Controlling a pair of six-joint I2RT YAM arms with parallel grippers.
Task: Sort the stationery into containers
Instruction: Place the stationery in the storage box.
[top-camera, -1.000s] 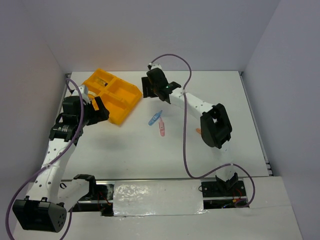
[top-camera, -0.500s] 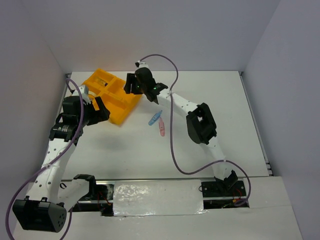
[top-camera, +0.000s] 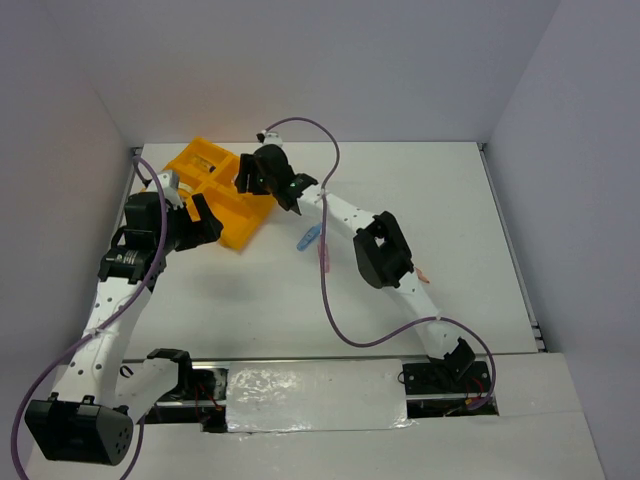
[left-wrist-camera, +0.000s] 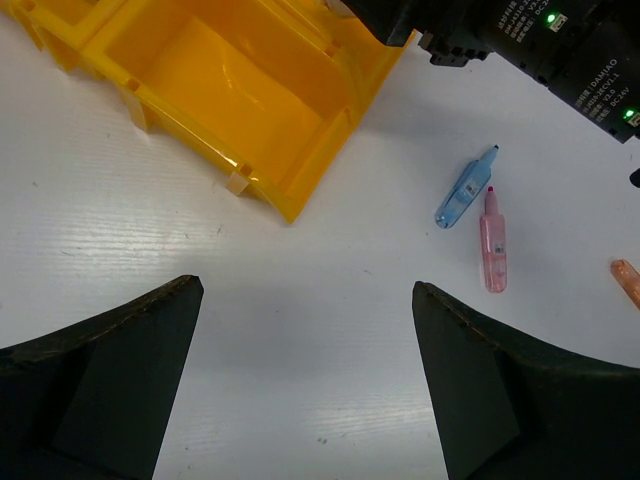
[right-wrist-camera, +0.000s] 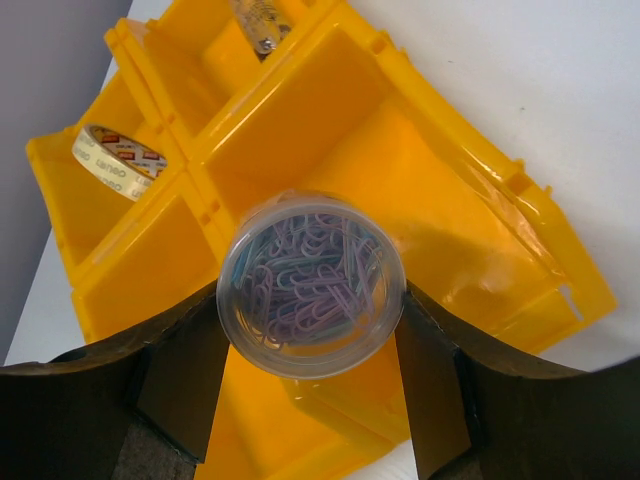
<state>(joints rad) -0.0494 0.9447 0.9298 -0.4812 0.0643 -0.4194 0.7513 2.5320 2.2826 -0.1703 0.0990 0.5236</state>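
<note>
**Jar (right-wrist-camera: 311, 283) hanging over the tray (right-wrist-camera: 500, 215)**

We are watching the right gripper (right-wrist-camera: 310, 365) clamping the jar between its two fingers, one on each side. The jar is clear and round, and we are looking straight into a heap of pastel paper clips. It is hanging above the middle of the tray, about where the dividers meet, and it is not resting on the tray floor. A tape ring (right-wrist-camera: 118, 160) is leaning in the compartment at the upper left of the right wrist view. Another item is showing at the top edge of that view, too cropped for us to name.

The left gripper (left-wrist-camera: 305, 385) is standing wide, gripping nothing, just beside the tray's near corner. Beyond it, on the white table (left-wrist-camera: 120, 230), a blue piece (left-wrist-camera: 465, 187) and a pink piece (left-wrist-camera: 492, 240) are lying close together, their tips almost meeting. An orange piece (left-wrist-camera: 627, 282) is peeking in further right, well apart from the tray.
</note>
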